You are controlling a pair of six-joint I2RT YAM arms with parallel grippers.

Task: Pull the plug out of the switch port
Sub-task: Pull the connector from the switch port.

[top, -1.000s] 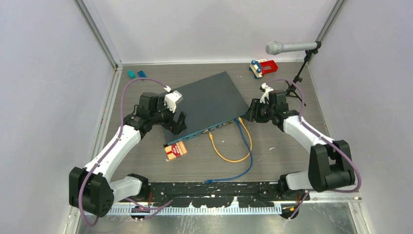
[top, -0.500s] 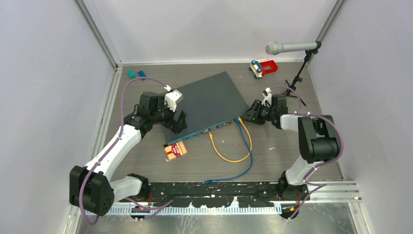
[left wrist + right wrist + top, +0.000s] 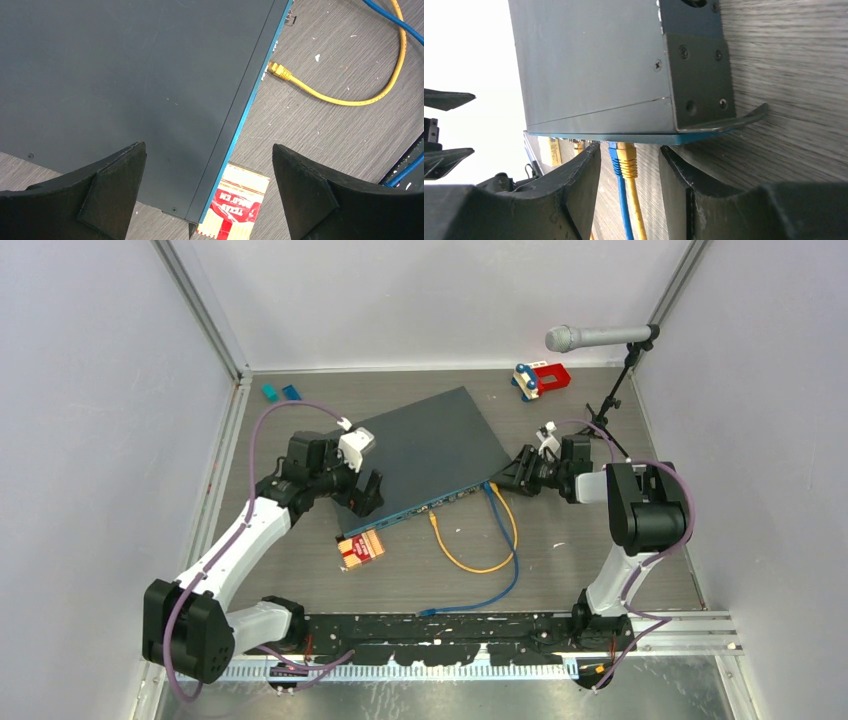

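Left tool (image 3: 208, 146): spread wide above switch (image 3: 425, 450) corner | Right tool (image 3: 630, 149): part-spread, nothing pinched | blue plug (image 3: 614, 152), yellow plug (image 3: 626, 159): seated in switch front, framed between right fingers.

From the middle of the grey wood-grain table (image 3: 600, 560), a silver microphone (image 3: 577, 337) on a black tripod stand (image 3: 612, 400) stands at two o'clock. A red, blue and white toy (image 3: 541, 378) lies at one o'clock. A teal block (image 3: 269, 392) and a blue block (image 3: 291, 392) sit side by side at eleven. A red-and-yellow striped box (image 3: 361, 549) lies at seven. A black rail (image 3: 450, 625) runs along the edge at six.
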